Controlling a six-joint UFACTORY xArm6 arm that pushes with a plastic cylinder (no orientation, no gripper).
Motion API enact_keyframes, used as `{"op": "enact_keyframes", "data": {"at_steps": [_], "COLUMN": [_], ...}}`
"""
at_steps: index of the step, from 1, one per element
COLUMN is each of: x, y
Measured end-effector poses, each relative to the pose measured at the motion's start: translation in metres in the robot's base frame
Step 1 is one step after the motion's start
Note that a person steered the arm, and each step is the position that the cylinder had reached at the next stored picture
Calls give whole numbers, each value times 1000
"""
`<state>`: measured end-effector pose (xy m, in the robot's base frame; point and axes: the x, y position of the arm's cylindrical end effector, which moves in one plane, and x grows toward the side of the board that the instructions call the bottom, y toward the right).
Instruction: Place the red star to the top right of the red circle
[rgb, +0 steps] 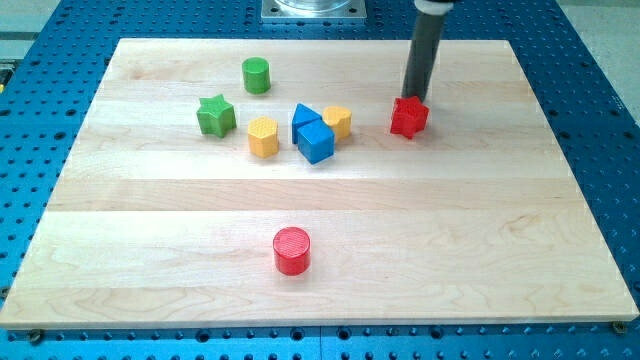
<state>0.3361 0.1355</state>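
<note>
The red star (408, 117) lies on the wooden board at the view's upper right of centre. The red circle (292, 250) stands near the view's bottom centre, far below and to the left of the star. My tip (412, 98) is at the star's top edge, touching or just behind it; the dark rod rises from there to the view's top.
A cluster sits left of the star: a yellow block (338, 121), a blue triangle (304, 118), a blue cube (316, 142) and a yellow block (263, 136). A green star (216, 115) and a green cylinder (256, 75) lie further left. The board's (500, 250) edges border a blue perforated table.
</note>
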Motion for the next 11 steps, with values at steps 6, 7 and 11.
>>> {"op": "enact_keyframes", "data": {"at_steps": [6, 7, 11], "x": [169, 150, 192], "y": [-72, -38, -139]}}
